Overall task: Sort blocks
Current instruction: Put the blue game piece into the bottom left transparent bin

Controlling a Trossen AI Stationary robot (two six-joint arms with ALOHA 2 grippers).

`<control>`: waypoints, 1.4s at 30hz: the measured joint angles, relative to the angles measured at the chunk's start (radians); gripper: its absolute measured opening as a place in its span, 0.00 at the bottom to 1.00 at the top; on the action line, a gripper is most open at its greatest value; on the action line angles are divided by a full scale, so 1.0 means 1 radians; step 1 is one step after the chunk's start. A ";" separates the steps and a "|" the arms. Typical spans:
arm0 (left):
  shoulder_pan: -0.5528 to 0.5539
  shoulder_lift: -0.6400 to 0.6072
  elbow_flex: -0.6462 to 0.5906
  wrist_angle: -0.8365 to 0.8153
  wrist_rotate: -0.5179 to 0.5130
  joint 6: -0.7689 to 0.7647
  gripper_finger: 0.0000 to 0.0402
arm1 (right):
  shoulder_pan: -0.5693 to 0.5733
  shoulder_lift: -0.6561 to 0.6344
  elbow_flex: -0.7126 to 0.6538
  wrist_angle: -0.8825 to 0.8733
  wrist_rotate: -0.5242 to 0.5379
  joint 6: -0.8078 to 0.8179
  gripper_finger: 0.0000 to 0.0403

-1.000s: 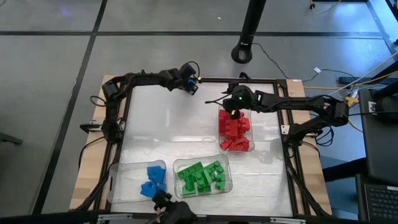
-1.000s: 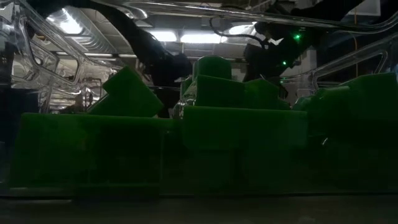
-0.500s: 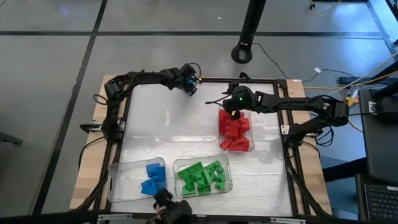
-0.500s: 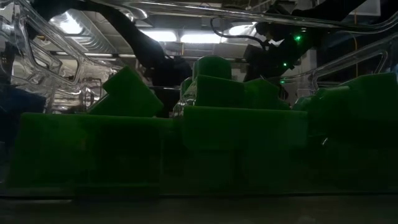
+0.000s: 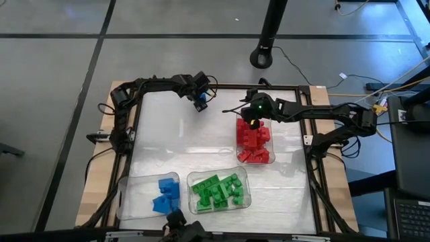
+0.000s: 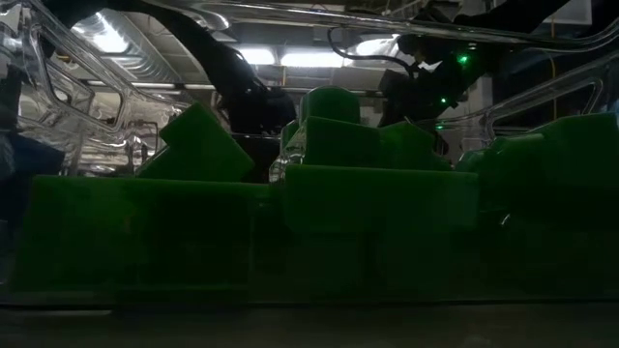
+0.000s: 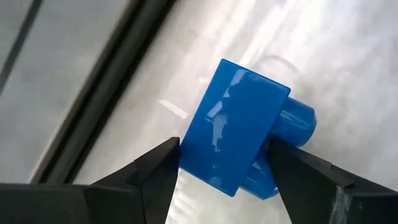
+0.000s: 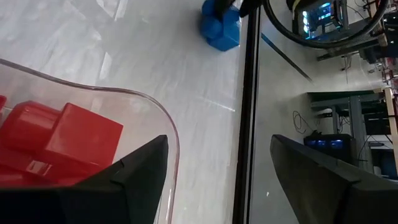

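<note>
My left gripper is at the table's far edge, left of centre, shut on a blue block, which also shows as a blue block in the right wrist view. My right gripper hangs open over the far end of the clear tray of red blocks, with nothing between its fingers. Near the front edge, a clear tray holds blue blocks. Beside it a second tray holds green blocks. My left gripper pinches the blue block between its two fingers, by two opposite sides. The fingers come steeply from above. The block's two round studs stick out to one side. Whether the block's lower end rests on the table, I cannot tell.
The black frame rail runs along the far edge just behind the left gripper. The white table top lies bare between the far rail and the front trays, except for the tray of red blocks at the right. In the low view, green blocks fill the foreground.
My left gripper has rolled about its wrist and tipped more steeply downward, staying close to the far rail. The blue block has turned with it. My right gripper has kept still.
</note>
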 joint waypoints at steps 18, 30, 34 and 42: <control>-0.101 -0.049 -0.005 -0.188 0.059 0.114 0.59 | 0.000 0.000 0.000 -0.001 -0.001 -0.018 0.70; -0.127 -0.060 -0.004 -0.169 0.005 0.169 0.59 | 0.000 0.000 0.000 -0.001 -0.002 -0.018 0.70; -0.127 -0.061 -0.003 -0.166 0.004 0.169 0.59 | 0.000 0.000 0.000 0.000 -0.002 -0.018 0.70; -0.144 -0.062 -0.002 -0.179 -0.022 0.190 0.59 | 0.000 0.000 0.000 0.000 -0.003 -0.018 0.70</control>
